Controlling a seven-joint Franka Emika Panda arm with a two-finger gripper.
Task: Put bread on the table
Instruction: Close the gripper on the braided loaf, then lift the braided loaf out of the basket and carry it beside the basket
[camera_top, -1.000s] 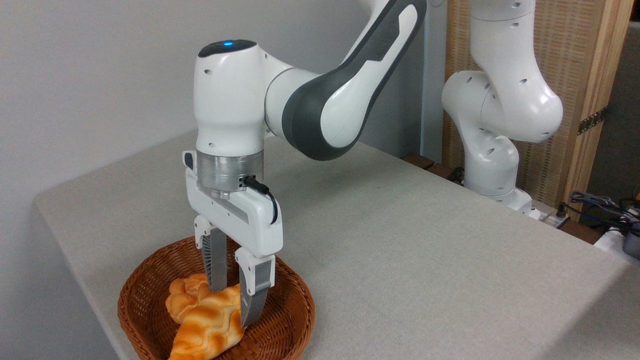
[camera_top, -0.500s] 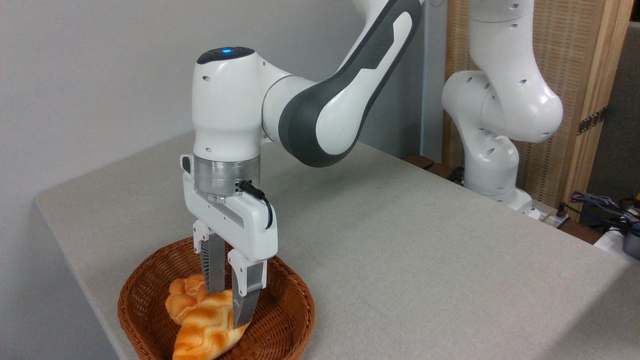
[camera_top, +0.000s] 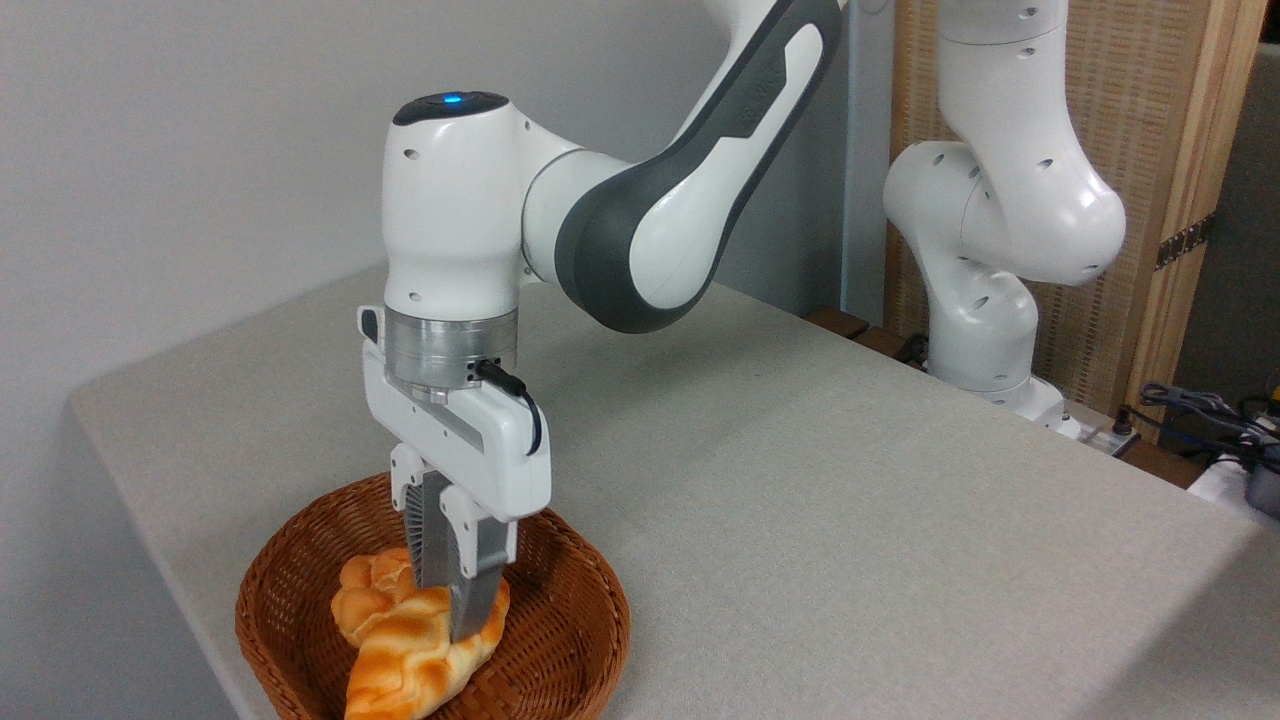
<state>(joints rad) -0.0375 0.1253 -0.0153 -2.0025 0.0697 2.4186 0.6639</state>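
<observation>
Wicker basket (camera_top: 300, 620) holding braided bread (camera_top: 415, 655); gripper (camera_top: 455, 615) closing on its upper end beside knotted roll (camera_top: 360, 590); loaf appearing soft, light, crushable.

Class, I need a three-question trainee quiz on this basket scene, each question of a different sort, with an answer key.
1. True or false: the pincer has its fingers closing on the braided loaf.
2. Where does the loaf lie? A) on the bare table B) in the wicker basket C) in mid-air
3. Fill in: behind the loaf, in the basket, sits a small knotted ____.

Key: 1 true; 2 B; 3 roll.
</observation>
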